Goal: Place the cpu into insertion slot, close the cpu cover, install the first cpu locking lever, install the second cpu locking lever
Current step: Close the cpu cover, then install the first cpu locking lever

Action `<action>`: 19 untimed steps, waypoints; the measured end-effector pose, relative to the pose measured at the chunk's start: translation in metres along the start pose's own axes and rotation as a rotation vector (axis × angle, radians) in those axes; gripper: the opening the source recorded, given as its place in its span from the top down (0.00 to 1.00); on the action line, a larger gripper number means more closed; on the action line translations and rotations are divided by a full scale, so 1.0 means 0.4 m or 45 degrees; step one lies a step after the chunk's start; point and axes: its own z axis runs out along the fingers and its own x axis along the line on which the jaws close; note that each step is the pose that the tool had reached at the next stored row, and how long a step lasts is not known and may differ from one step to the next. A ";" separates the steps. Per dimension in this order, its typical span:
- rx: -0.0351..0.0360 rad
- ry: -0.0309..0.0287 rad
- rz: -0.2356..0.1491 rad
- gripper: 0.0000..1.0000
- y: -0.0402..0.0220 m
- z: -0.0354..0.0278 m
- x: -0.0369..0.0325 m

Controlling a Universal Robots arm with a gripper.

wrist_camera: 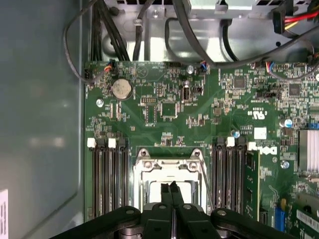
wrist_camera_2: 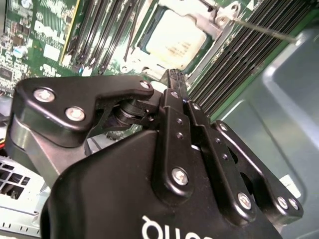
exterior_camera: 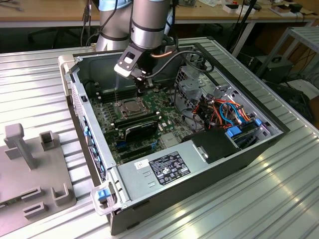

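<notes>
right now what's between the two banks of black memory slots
the cpu, framed by the cpu cover, with the gripper over it, in the first wrist view

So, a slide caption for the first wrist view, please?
Shut gripper poised over the cpu, with the cover down around it.

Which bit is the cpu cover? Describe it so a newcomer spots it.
In the open computer case, find the green motherboard under the shut pincer. The cpu cover is the silvery metal frame between the two banks of long black memory slots; unlike them it is square, with a window showing the pale top of the cpu.
</notes>
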 end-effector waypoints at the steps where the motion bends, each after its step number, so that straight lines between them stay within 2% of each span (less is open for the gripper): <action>1: 0.0000 0.0004 0.000 0.89 -0.006 0.000 0.000; 3: 0.0000 0.0013 0.000 0.89 -0.022 -0.001 0.000; 5: 0.0000 0.0019 0.000 0.89 -0.030 -0.001 0.000; 19: 0.0000 0.0022 0.000 0.89 -0.031 -0.001 0.000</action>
